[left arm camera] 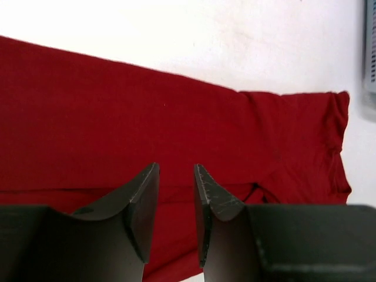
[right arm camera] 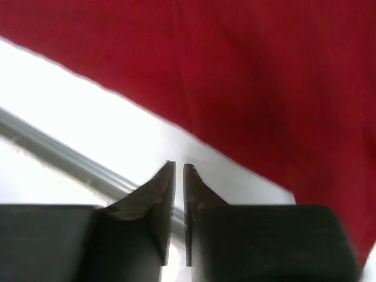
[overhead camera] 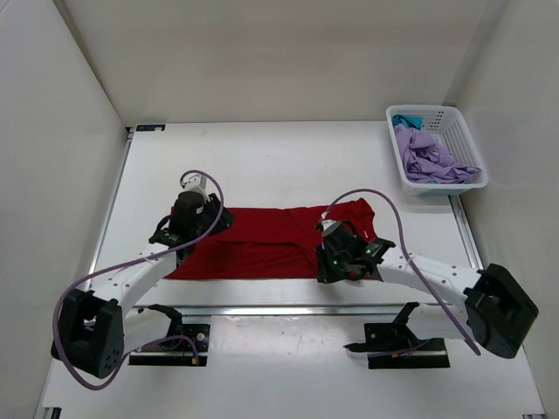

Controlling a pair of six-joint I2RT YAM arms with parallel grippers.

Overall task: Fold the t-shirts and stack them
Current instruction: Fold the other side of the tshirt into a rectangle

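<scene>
We log: left gripper (left arm camera: 176,165) fingers apart, empty, above dark red t-shirt's (overhead camera: 262,236) left end. Right gripper (right arm camera: 179,164) barely apart, empty, just off its near edge. White worktop (overhead camera: 262,166) lies beyond its far edge.

Plain white table (overhead camera: 288,157), boxed in by blank off-white walls (overhead camera: 262,52) on three sides. A metal rail (right arm camera: 59,151) runs just on the near side of the right gripper (right arm camera: 179,167). A white lattice basket (overhead camera: 460,131) sits well past it, off to its right, in the far corner. Light's flat and even, soft shadows.
</scene>
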